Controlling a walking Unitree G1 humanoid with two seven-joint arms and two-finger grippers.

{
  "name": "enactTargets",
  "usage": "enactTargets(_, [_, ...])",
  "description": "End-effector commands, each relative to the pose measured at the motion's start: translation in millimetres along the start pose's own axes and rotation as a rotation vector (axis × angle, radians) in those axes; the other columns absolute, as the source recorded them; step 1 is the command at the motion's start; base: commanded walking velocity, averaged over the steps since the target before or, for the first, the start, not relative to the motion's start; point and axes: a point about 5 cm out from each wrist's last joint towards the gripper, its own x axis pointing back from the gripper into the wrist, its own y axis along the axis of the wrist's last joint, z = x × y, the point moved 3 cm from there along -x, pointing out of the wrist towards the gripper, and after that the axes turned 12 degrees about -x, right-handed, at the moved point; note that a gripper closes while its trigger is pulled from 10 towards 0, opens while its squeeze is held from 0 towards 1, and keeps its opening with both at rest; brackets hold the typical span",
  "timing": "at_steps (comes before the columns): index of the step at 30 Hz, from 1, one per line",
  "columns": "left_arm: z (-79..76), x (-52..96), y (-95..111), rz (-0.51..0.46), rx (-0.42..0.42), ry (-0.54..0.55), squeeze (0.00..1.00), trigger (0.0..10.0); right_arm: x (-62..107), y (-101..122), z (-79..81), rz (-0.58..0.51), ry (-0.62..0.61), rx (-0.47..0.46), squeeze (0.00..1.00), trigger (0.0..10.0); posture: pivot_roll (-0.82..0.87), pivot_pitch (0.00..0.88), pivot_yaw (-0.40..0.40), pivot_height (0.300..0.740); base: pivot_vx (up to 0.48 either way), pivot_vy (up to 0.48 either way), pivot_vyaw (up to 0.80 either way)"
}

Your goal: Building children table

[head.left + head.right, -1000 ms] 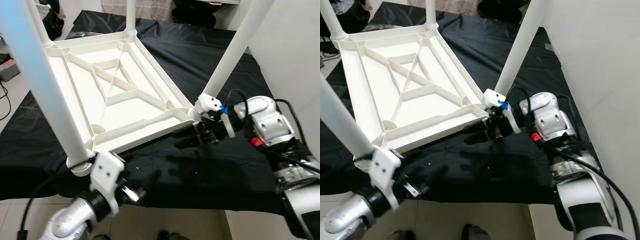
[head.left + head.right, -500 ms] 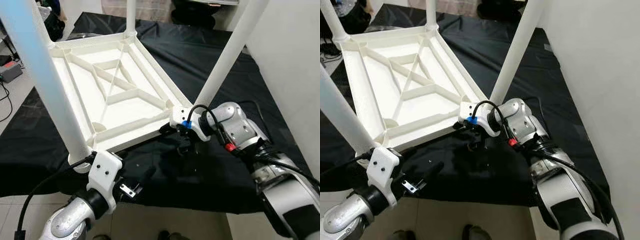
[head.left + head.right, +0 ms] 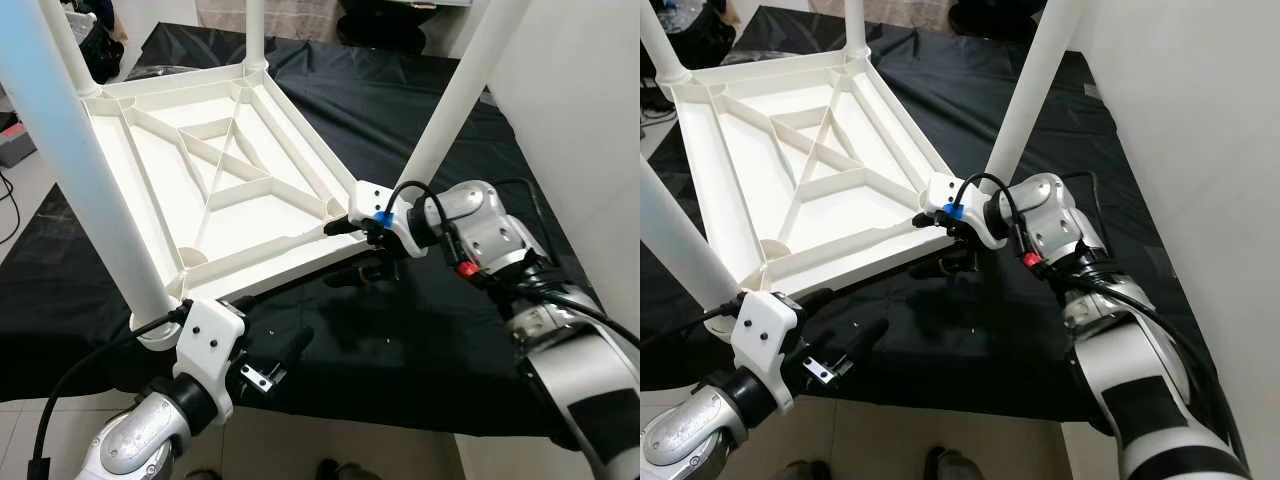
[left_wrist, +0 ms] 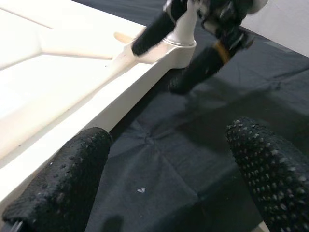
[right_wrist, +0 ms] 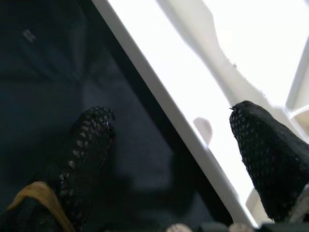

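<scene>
The white children's table [image 3: 310,140] lies upside down on a black cloth [image 3: 440,330], its legs pointing up. My right gripper [image 3: 332,254] is open at the near right corner, beside the leg [image 3: 455,90]. One finger lies over the front rim and the other below it; in the right wrist view the rim [image 5: 159,101] passes between the fingers [image 5: 96,140]. My left gripper [image 3: 280,318] is open and low by the near left leg [image 3: 90,180]. In the left wrist view one finger [image 4: 72,169] sits against the front rim [image 4: 120,96].
A white wall [image 3: 580,120] runs close along the right side. Dark bags [image 3: 100,45] and clutter stand beyond the cloth's far edge. Pale tiled floor [image 3: 400,455] begins at the cloth's near edge. Two far legs [image 3: 255,30] rise at the table's back corners.
My right gripper has moved left from beside the corner and now straddles the front rim. My left gripper has barely moved, staying low by the near left leg with its fingers spread. The view shifted slightly.
</scene>
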Motion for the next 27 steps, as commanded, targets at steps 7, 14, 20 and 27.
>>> enactTargets(7, [9.8,-0.9,11,-0.026,-0.016,0.049,0.0,10.0,5.1,-37,-12.4,0.318,-0.111,0.041,0.0,10.0,0.01,0.234,-0.132,0.74,0.0,0.0,0.0])
enactTargets(14, [23.9,-0.8,12,-0.029,-0.019,0.063,0.0,10.0,11.1,-39,-13.5,0.343,-0.103,0.058,0.0,10.0,0.0,0.233,-0.131,0.74,0.0,0.0,0.0])
enactTargets(20, [49.4,-2.4,11,-0.026,-0.08,0.043,0.0,10.0,19.8,-46,-6.1,0.387,-0.037,0.095,0.0,10.0,-0.02,0.229,-0.131,0.74,0.0,0.0,0.0])
enactTargets(27, [85.4,2.3,23,-0.031,-0.168,0.083,0.0,10.0,43.4,-75,2.2,0.492,0.013,0.082,0.0,10.0,-0.03,0.228,-0.126,0.74,0.0,0.0,0.0])
